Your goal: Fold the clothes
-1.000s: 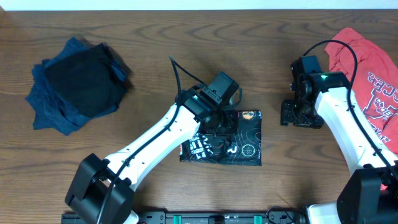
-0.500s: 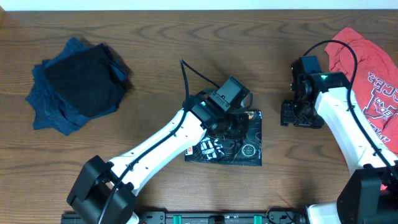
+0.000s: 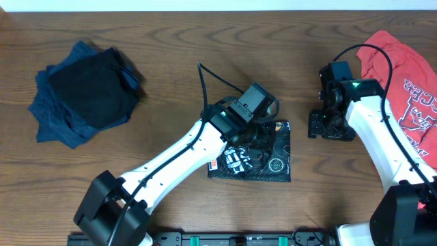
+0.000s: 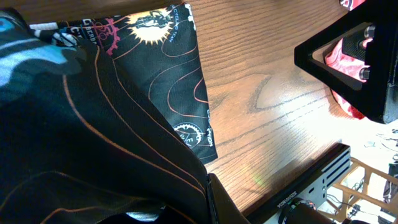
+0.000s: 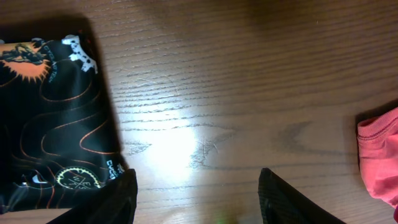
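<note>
The black jersey (image 3: 258, 162) with pale contour lines and white lettering lies folded into a small rectangle at the table's centre front. It also shows in the left wrist view (image 4: 177, 93) and the right wrist view (image 5: 56, 124). My left gripper (image 3: 254, 134) is over the jersey's top edge. In the left wrist view its jaws (image 4: 189, 208) are buried in black fabric and shut on it. My right gripper (image 3: 330, 127) hovers to the right of the jersey. Its fingers (image 5: 196, 202) are open and empty over bare wood.
A red shirt (image 3: 410, 89) with white lettering lies at the right edge, behind the right arm; its hem shows in the right wrist view (image 5: 379, 155). A pile of dark blue clothes (image 3: 85, 92) sits at the far left. Wooden table (image 3: 171, 41).
My left gripper moved right, and the jersey's left edge shifted right with it. The right arm has not moved.
</note>
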Tool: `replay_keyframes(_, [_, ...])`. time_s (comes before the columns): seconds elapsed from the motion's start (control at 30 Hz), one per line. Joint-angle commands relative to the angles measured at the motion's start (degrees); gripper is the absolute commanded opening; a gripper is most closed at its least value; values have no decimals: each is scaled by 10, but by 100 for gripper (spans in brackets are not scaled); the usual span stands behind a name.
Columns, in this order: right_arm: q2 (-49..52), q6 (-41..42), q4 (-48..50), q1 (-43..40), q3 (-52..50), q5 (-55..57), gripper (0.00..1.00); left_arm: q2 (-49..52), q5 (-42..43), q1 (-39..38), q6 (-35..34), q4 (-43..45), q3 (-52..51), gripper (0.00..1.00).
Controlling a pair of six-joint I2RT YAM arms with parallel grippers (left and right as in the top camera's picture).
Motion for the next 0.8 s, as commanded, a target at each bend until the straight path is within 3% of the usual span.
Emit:
replay_keyframes(0.0, [-3, -6, -1, -3, 6, 7, 60, 10, 6, -1, -1, 4, 10, 11])
replay_keyframes(0.13, [-3, -5, 0, -3, 6, 8, 60, 13, 6, -5, -1, 8, 10, 43])
replay_keyframes(0.17, [-3, -6, 0, -3, 6, 7, 60, 13, 9, -7, -1, 11, 10, 44])
replay_keyframes(0.37, [-3, -8, 5, -3, 6, 7, 60, -1, 8, 11, 58, 5, 10, 45])
replay_keyframes(0.43, [-3, -44, 12, -2, 6, -16, 60, -13, -10, 35, 58, -16, 10, 45])
replay_keyframes(0.6, [-3, -176, 66, 7, 9, -234, 56, -21, -74, 109, 73, -78, 10, 44])
replay_keyframes(0.77, [-3, -195, 149, 47, 9, -372, 56, -6, -116, 166, 75, -97, 3, 40])
